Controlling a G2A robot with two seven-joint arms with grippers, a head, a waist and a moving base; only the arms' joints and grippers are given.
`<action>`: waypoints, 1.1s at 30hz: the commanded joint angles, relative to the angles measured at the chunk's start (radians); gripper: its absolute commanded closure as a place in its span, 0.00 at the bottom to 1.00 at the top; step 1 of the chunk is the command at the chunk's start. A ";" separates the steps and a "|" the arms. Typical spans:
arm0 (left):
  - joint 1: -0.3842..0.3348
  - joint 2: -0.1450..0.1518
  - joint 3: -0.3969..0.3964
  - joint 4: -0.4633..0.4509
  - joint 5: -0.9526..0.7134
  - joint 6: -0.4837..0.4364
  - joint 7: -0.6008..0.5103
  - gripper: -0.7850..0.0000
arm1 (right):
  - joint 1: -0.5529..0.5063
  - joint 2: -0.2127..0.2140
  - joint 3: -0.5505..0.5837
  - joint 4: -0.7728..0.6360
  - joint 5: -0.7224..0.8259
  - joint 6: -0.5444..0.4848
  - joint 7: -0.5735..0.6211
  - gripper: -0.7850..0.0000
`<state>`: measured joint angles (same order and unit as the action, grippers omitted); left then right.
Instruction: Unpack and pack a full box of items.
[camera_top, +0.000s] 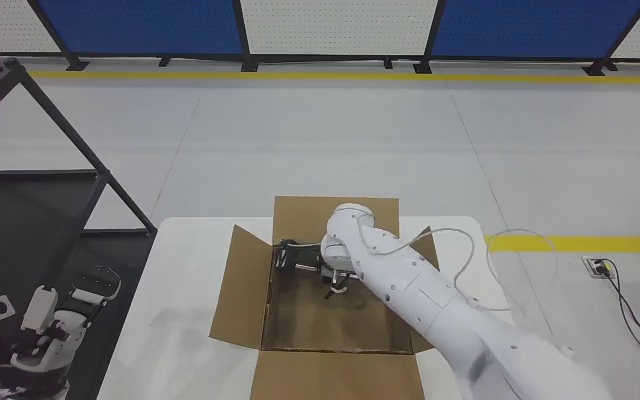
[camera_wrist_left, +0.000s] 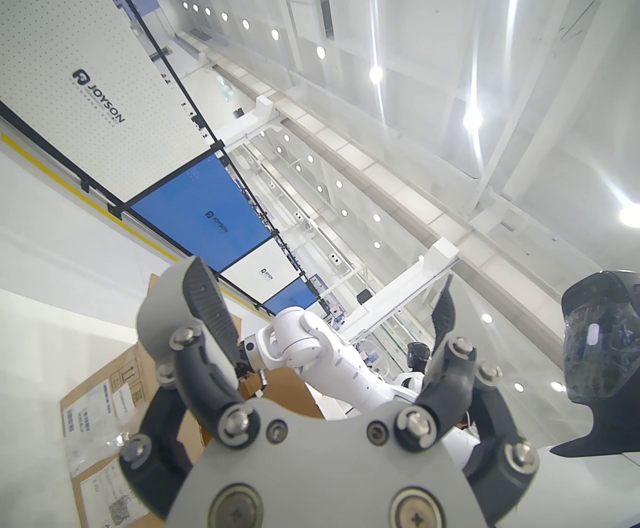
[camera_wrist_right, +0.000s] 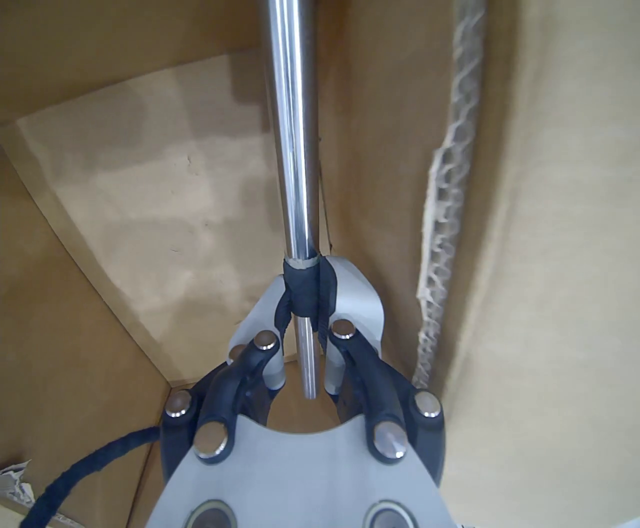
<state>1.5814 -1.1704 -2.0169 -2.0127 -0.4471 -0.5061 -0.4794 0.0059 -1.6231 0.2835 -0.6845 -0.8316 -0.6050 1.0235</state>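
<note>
An open cardboard box (camera_top: 240, 290) stands on the white table (camera_top: 180, 330), flaps folded outward. My right arm reaches down into it, and the right gripper (camera_top: 291, 258) is near the far left inner corner. In the right wrist view the right gripper (camera_wrist_right: 302, 295) is shut on a shiny metal rod (camera_wrist_right: 292, 150) with a black band, close to the box's brown wall (camera_wrist_right: 550, 250). My left gripper (camera_top: 85, 290) hangs off the table's left side. It is open and holds nothing (camera_wrist_left: 320, 285), and it points upward with the box (camera_wrist_left: 115, 380) beside it.
A dark metal frame (camera_top: 60, 200) stands left of the table. Blue and white partition panels (camera_top: 330, 25) line the back of the room beyond open floor. A black cable (camera_wrist_right: 90, 465) runs by the right wrist inside the box.
</note>
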 joint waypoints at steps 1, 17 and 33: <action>0.000 0.000 0.000 0.000 0.000 0.000 0.000 0.00 | -0.023 0.049 0.036 -0.138 -0.011 0.050 0.051 1.00; 0.000 0.000 0.000 0.000 0.000 0.000 0.000 0.00 | -0.573 0.398 0.653 -1.198 -0.087 0.208 0.399 1.00; 0.000 0.000 0.000 0.000 0.000 0.000 0.000 0.00 | -0.598 0.406 0.702 -1.220 -0.004 0.168 0.308 1.00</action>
<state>1.5814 -1.1704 -2.0169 -2.0127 -0.4471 -0.5061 -0.4794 -0.5889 -1.2193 0.9683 -1.8907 -0.8697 -0.4338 1.3414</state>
